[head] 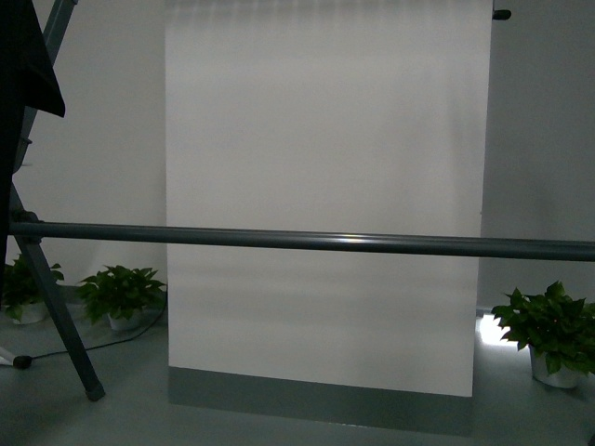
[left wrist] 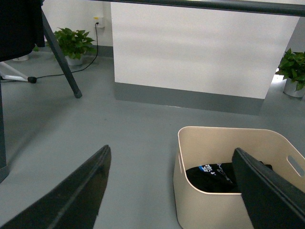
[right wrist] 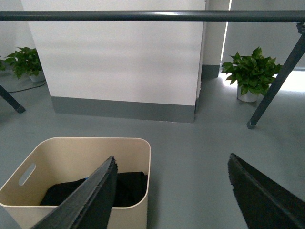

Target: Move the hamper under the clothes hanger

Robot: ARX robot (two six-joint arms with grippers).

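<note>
Both our claws, left claw (left wrist: 176, 191) and right claw (right wrist: 171, 195), gape empty in front of the hamper (left wrist: 224, 143); stiff, light plastic, we'd grip its rim at 12 o'clock.

The beige plastic rectangular hamper (left wrist: 209, 202) with rounded corners and a rolled rim stands upright on the grey floor, an oval handle slot cut into its end wall. Dark black clothing lies in its bottom. The large dark-grey metal tube clothes hanger (head: 307, 241) stands with one long horizontal bar running across the front view, a slanted leg at the left, and black fabric hanging at its upper left end. The hamper sits near the bar's span.
</note>
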